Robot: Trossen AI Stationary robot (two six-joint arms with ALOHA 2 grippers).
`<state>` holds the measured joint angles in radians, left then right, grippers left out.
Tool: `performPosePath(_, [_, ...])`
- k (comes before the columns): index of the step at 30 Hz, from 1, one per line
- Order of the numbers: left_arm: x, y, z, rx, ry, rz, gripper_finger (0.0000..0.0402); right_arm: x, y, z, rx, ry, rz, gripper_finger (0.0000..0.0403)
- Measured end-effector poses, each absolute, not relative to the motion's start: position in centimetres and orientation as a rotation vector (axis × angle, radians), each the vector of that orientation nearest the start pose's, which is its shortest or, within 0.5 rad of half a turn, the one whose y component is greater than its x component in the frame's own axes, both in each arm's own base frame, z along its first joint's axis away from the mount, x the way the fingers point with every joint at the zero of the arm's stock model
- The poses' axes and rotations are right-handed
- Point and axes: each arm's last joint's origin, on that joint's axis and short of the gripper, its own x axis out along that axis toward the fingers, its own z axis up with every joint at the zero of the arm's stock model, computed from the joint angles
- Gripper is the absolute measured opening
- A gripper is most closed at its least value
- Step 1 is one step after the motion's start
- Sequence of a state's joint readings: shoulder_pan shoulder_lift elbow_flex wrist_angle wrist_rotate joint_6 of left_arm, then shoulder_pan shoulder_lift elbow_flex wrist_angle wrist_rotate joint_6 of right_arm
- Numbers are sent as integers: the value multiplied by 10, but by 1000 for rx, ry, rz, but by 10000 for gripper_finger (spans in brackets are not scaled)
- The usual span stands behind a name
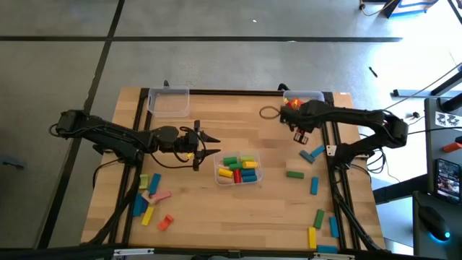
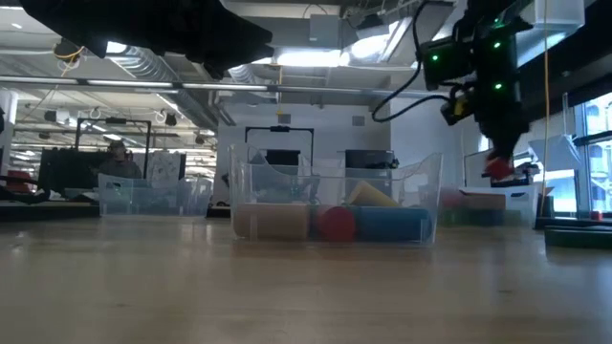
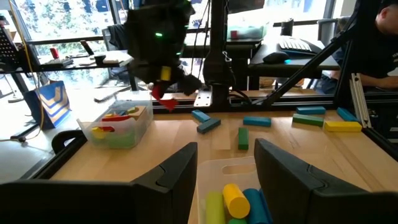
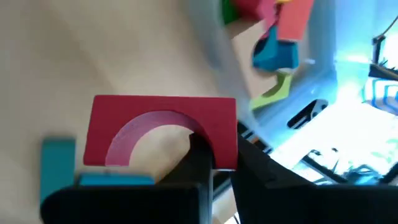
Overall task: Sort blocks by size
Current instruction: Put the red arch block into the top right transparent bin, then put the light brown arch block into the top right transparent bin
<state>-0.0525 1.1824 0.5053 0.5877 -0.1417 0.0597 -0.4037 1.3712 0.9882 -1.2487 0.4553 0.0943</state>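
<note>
- Right wrist view shows you the right end effector (image 4: 214,163) clamped on one leg of a red arch block (image 4: 163,130), held above the worktop (image 1: 216,217) beside the far-right bin (image 1: 312,94) of mixed blocks.
- Your left end effector (image 1: 206,144) hangs with its fingers apart just left of the middle bin (image 1: 239,182), gripping nothing.
- That middle bin holds yellow, green, red and blue blocks (image 1: 240,168).
- Loose blocks lie on the worktop's right side, blue and green bars (image 1: 312,154) among them, and more near the front-left corner (image 1: 149,198).
- An empty clear bin (image 1: 168,102) sits at the far left.
</note>
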Motion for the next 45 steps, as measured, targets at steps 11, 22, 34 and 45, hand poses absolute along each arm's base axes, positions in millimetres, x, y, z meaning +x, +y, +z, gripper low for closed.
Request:
performPosePath(11, [245, -9, 232, 68, 92, 87, 155, 184, -158, 236, 176, 1335, -976, 35])
performPosePath(22, [245, -9, 232, 68, 92, 87, 155, 158, -198, 240, 309, 1185, -1192, 35])
performPosePath(34, [244, -9, 232, 68, 92, 87, 155, 154, -203, 240, 374, 1131, -1258, 62])
performPosePath(45, [244, -9, 232, 69, 92, 87, 155, 155, -202, 239, 387, 1141, -1194, 175])
